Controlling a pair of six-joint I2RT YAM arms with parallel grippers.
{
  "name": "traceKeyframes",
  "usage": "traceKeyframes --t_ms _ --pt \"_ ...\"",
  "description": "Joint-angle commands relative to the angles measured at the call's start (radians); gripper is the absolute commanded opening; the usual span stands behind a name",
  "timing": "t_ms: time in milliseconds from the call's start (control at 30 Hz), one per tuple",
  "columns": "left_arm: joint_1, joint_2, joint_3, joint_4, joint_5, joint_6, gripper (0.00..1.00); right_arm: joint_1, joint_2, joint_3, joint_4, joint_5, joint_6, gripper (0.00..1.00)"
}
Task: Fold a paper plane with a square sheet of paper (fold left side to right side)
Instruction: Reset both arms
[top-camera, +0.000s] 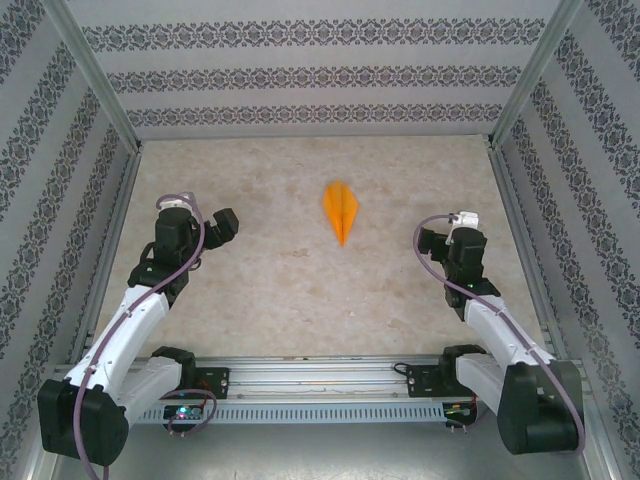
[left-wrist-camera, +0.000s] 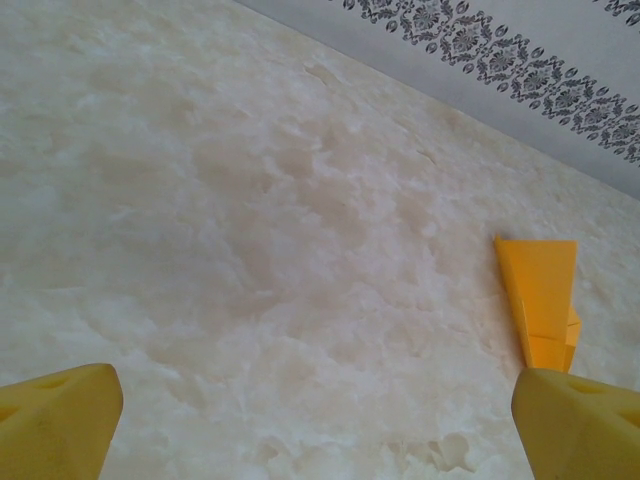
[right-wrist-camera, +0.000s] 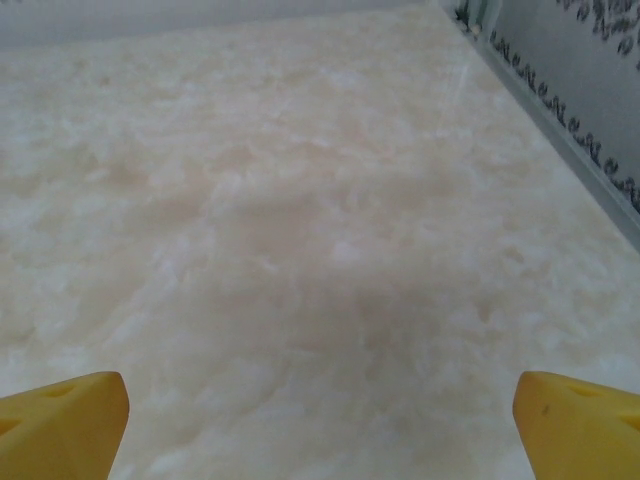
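The orange paper plane (top-camera: 341, 209) lies flat on the marble table, a narrow dart with its tip pointing toward the arms and a centre crease. In the left wrist view the paper plane (left-wrist-camera: 543, 299) shows at the right edge, just beyond the right fingertip (left-wrist-camera: 580, 425). My left gripper (top-camera: 222, 226) sits well left of the plane, open and empty, its yellow fingertips wide apart over bare table (left-wrist-camera: 316, 430). My right gripper (top-camera: 428, 240) hovers right of the plane and nearer the arms, open and empty (right-wrist-camera: 320, 420).
Patterned walls (top-camera: 300, 75) and metal frame posts (top-camera: 95, 75) enclose the table on three sides. A metal rail (top-camera: 320, 378) with the arm bases runs along the near edge. The right wall's base (right-wrist-camera: 560, 130) lies close to the right gripper.
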Motion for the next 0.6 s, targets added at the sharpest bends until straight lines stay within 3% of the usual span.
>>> traceKeyframes --t_ms 0,367,567 --pt "0.020 -0.011 0.026 -0.027 -0.026 0.044 1.00 -0.026 0.051 -0.064 0.257 -0.077 -0.037 0.98" --pt "0.029 -0.003 -0.004 0.006 -0.093 0.122 1.00 -0.047 0.305 -0.087 0.647 -0.226 -0.086 0.98" --pt "0.035 0.002 -0.081 0.142 -0.243 0.219 1.00 -0.048 0.477 -0.067 0.766 -0.277 -0.097 0.98"
